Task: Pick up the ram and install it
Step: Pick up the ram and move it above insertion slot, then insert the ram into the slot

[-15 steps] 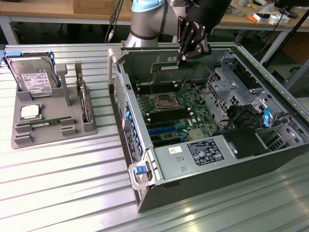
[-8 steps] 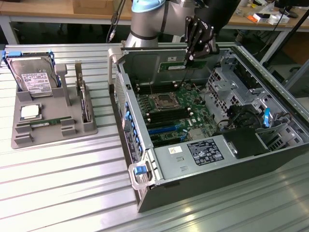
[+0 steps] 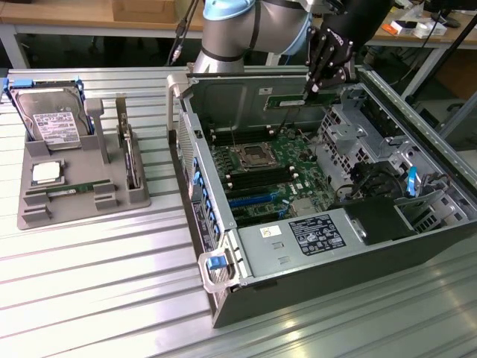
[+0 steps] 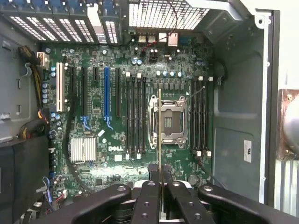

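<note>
The ram (image 3: 289, 100) is a thin green stick held above the open computer case (image 3: 417, 224), over the far end of the motherboard (image 3: 261, 168). My gripper (image 3: 313, 86) is shut on it. In the wrist view the ram (image 4: 159, 135) shows edge-on as a narrow line running over the CPU socket (image 4: 169, 119), clamped between the black fingers (image 4: 151, 179) of my gripper (image 4: 159, 175). Black memory slots (image 4: 135, 116) lie on one side of the socket and more slots (image 4: 201, 116) on the other. The ram hangs clear of the board.
A grey parts tray (image 3: 30, 212) on the exterior view's left holds a hard drive (image 3: 52, 123), a square silver CPU (image 3: 46, 173) and another green stick (image 3: 71, 190). The case's metal walls, drive cage (image 3: 350, 134) and power supply (image 3: 298, 242) surround the board.
</note>
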Available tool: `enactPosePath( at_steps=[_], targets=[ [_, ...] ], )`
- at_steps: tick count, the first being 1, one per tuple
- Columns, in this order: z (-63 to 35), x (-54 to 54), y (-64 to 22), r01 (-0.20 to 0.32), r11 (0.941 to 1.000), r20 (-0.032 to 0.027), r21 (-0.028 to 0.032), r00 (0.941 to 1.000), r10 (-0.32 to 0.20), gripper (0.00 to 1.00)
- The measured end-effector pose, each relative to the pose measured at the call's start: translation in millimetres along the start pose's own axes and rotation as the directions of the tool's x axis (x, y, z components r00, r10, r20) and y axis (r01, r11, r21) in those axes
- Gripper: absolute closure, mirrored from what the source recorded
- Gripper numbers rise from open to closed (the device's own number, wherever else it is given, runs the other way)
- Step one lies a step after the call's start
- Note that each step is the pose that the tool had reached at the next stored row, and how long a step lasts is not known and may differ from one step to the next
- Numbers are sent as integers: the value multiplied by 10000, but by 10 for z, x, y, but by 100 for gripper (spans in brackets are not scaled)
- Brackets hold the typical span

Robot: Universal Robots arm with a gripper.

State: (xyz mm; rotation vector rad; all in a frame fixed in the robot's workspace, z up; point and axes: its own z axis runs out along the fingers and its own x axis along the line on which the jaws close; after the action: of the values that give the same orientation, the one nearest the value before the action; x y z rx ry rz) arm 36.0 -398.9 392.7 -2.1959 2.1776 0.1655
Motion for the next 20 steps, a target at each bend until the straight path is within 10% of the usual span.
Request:
enactPosePath(
  at_steps=[20],
  targets=[
    [78,9,-60,0,10000,0,0,10000,0,88]
  ],
)
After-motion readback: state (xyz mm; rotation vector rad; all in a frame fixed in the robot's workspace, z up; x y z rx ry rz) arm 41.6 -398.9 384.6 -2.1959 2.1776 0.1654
